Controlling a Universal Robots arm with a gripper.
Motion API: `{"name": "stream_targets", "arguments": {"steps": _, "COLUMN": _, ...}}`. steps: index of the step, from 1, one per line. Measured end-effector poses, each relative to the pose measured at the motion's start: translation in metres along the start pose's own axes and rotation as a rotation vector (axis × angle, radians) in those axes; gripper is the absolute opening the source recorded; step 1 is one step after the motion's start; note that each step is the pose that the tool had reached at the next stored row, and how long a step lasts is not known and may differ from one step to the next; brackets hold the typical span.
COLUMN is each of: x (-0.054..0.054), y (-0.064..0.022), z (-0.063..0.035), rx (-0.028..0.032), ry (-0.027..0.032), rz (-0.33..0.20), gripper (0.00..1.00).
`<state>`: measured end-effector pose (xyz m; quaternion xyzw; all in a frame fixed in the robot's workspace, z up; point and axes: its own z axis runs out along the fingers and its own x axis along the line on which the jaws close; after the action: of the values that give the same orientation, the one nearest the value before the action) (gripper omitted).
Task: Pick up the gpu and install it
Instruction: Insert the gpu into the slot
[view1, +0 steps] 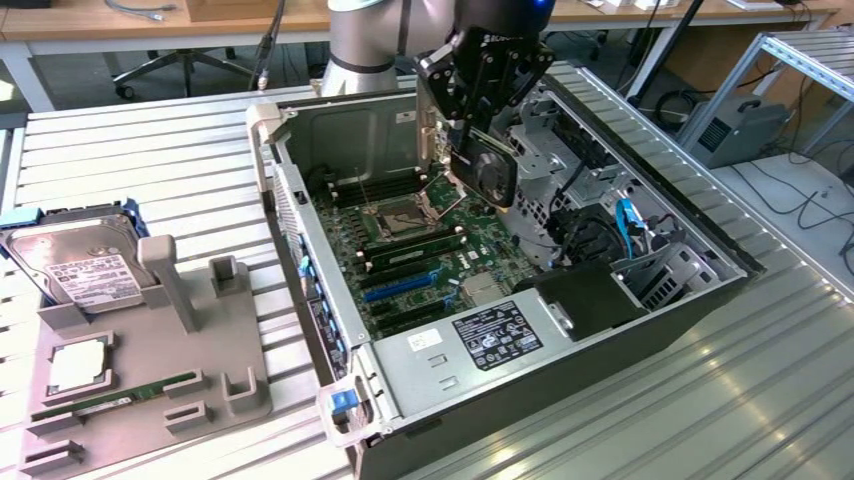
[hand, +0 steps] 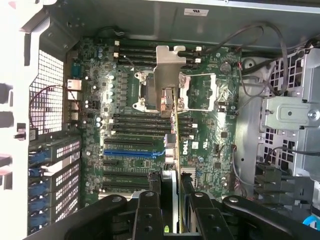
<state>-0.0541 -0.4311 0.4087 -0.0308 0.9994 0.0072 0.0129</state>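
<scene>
Bright, even light (some blown-out glare)

The arm (view1: 360, 40) stands upright and carries the wrist over, so that the gripper (view1: 467, 128) points downward. Its two black fingers (hand: 148, 210) are drawn partway together and clamp the gpu (view1: 489, 175) between them, one finger on each face. The card stands edge-on and reaches well past the fingertips, away from the wrist.

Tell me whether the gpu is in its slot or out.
Out. The gripper holds the gpu in the air over the motherboard; the blue slot lies bare.
</scene>
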Motion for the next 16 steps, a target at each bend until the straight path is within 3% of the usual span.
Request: {"name": "stream_targets", "arguments": {"steps": 16, "x": 0.0000, "y": 0.0000, "z": 0.0000, "rx": -0.0008, "ry": 0.0004, "rz": -0.029, "gripper": 0.27}}
